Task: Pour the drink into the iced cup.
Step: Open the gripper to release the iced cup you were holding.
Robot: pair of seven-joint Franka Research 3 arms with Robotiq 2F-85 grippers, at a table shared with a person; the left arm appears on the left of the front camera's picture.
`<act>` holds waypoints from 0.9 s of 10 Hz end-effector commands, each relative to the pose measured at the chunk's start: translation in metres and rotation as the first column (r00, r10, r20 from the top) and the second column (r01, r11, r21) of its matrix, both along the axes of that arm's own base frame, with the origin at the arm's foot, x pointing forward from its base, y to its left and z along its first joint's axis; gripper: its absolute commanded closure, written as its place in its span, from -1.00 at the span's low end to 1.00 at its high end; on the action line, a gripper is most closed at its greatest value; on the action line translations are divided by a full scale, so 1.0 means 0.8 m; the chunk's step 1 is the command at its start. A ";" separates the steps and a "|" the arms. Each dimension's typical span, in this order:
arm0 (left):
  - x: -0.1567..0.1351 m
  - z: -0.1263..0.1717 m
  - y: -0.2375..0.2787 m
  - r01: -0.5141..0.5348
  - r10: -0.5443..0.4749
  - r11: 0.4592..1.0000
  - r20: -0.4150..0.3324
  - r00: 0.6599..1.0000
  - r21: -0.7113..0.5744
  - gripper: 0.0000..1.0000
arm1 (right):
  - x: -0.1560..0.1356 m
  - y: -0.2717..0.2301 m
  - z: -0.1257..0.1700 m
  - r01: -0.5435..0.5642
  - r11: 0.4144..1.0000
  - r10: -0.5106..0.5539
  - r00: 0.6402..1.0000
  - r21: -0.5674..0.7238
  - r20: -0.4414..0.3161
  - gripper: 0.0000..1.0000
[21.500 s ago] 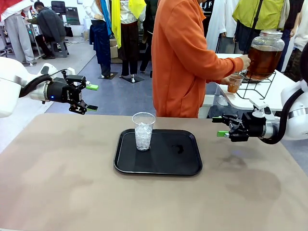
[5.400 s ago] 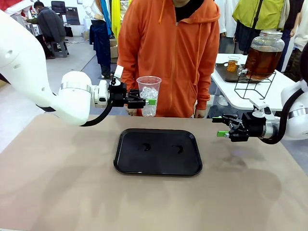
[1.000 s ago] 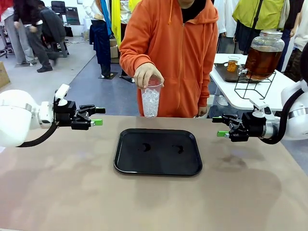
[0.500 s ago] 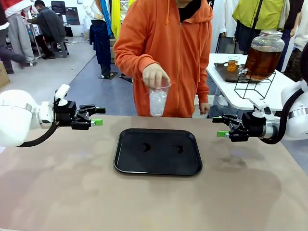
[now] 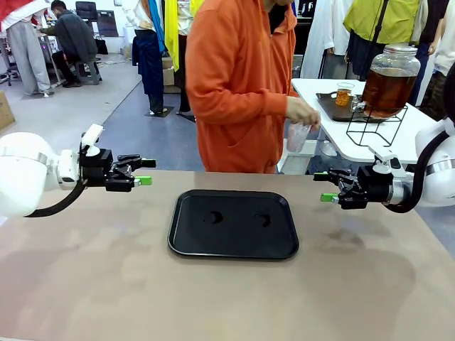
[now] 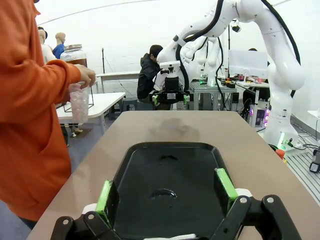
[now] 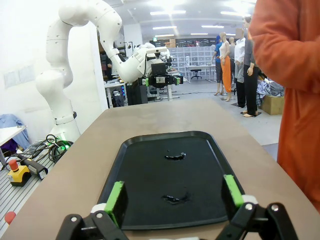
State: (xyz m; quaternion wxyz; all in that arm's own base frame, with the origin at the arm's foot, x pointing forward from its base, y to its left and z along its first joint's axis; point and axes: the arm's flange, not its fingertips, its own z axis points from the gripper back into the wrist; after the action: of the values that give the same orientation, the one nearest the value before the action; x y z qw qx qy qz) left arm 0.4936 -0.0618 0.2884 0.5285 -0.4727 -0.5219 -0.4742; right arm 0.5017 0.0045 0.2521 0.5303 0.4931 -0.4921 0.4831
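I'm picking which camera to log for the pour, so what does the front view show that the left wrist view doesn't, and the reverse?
Front view alone: the left gripper from the side, jaws open, a filled cup on the side table's tray, and the jar's wire stand. Left wrist view alone: the right arm's base and the lab benches behind it. Both: the black tray with wet marks, the person's hand holding the iced cup toward the jar of drink, and the open right gripper.

person's hand holds iced cup | dispenser jar behind, possibly amber | tray wet
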 end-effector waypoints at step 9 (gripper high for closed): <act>0.002 0.003 -0.001 -0.004 0.004 1.000 0.003 1.000 -0.007 -1.00 | 0.000 0.000 0.003 -0.001 1.000 0.001 1.000 0.002 0.005 -1.00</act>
State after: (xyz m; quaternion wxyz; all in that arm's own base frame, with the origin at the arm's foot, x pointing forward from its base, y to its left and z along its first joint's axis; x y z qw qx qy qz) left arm 0.4936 -0.0618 0.2884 0.5285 -0.4727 -0.5219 -0.4742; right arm 0.5017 0.0045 0.2521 0.5303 0.4931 -0.4921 0.4831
